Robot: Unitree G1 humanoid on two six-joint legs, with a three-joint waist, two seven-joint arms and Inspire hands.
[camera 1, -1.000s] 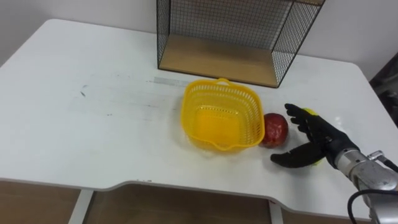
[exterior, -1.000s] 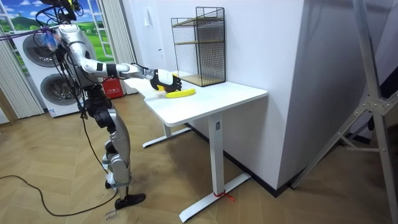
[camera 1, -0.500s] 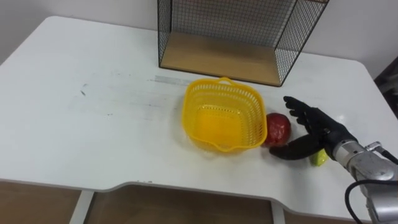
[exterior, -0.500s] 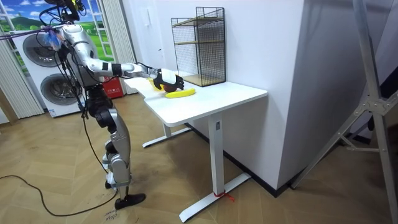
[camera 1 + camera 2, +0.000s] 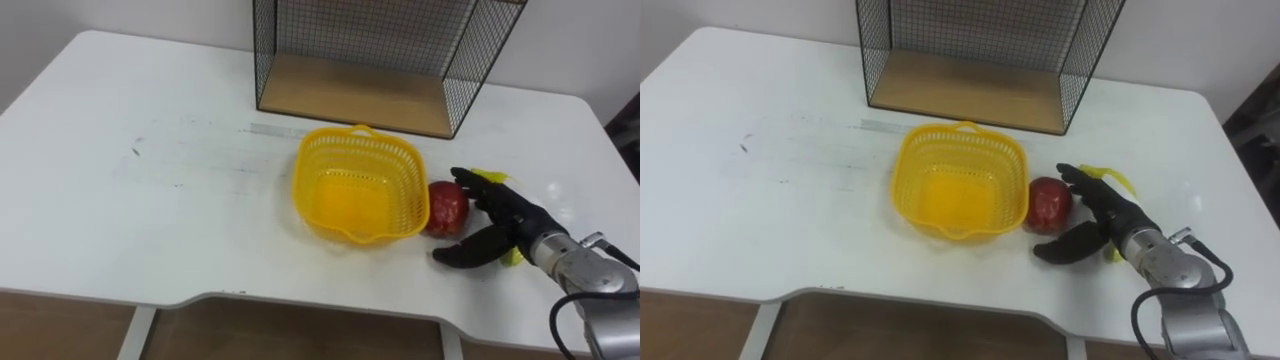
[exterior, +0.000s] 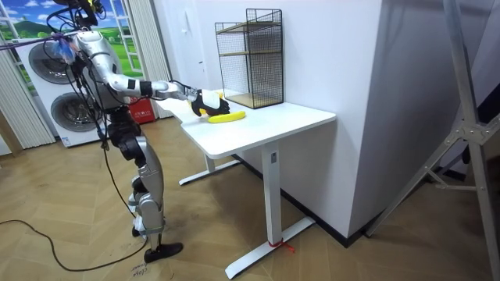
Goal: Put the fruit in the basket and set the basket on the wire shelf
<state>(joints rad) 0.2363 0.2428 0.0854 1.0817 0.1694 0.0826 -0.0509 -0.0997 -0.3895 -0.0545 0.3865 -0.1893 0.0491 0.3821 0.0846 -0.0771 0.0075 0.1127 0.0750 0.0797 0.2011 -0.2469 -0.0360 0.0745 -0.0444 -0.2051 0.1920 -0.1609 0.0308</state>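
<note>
A white desk (image 5: pixel 150 200) stands on a wood floor (image 6: pixel 62 195), with washing machines (image 6: pixel 47 101) at the room view's far left. The wire shelf (image 5: pixel 370 50) sits top centre and the yellow basket (image 5: pixel 400 205) mid-frame, with a red apple (image 5: pixel 446 206) just right of it. At lower right, the right hand (image 5: pixel 505 225) is spread wide beside the apple, gripping nothing, above a banana (image 5: pixel 490 177).

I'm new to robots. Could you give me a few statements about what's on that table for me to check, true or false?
The yellow basket is empty. True.
The red apple lies inside the basket. False: it lies on the table, just right of the basket.
The right hand is open beside the apple. True.
The basket stands on the wire shelf. False: it stands on the table in front of the shelf.
</note>
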